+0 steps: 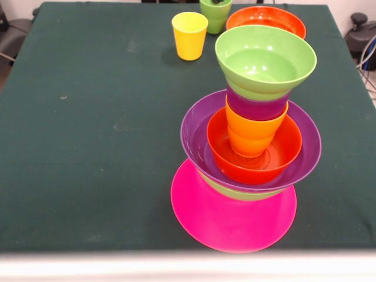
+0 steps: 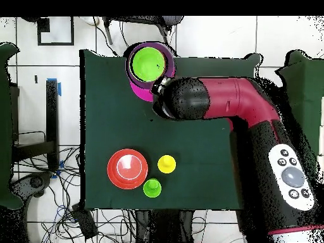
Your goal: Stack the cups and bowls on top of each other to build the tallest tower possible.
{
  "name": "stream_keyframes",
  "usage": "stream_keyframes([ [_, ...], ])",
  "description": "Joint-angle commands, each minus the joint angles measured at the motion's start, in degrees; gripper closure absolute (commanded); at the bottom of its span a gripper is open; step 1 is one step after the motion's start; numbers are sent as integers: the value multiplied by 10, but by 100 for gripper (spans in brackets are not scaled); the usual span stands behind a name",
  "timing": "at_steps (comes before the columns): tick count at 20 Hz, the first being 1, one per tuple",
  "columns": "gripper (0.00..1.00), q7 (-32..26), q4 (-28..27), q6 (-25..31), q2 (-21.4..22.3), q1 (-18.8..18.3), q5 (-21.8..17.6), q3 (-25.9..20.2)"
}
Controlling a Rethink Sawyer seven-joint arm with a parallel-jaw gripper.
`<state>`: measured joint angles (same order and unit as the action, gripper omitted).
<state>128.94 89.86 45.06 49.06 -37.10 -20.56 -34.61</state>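
Glossy plastic ware on a matt cloth tabletop.
The tower [image 1: 247,147], from its pink base plate [image 1: 232,220] to the light green bowl [image 1: 265,61] on top, is smooth shiny plastic, as are the yellow cup [image 1: 190,35] and orange-red bowl [image 1: 265,20]. The dark green tabletop [image 1: 88,129] looks like dull, faintly speckled fabric. The arm [image 2: 221,101] has a smooth red shell.

the tower [image 1: 249,141] fills the near right of the table [image 1: 88,135] — tall, its green bowl [image 1: 265,61] wide at the top. behind it stand a yellow cup [image 1: 190,35], a green cup [image 1: 215,16] and an orange bowl [image 1: 266,22], close together. the whole left side lies bare — easy passage there.
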Motion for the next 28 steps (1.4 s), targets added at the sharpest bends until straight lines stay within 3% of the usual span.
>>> stream_keyframes([
  [1, 0, -8, 113, -72, -30, -1, -69, 57],
  [14, 0, 7, 160, -197, -92, -7, -122, 106],
  [28, 0, -19, 196, -204, -88, -21, -111, 117],
])
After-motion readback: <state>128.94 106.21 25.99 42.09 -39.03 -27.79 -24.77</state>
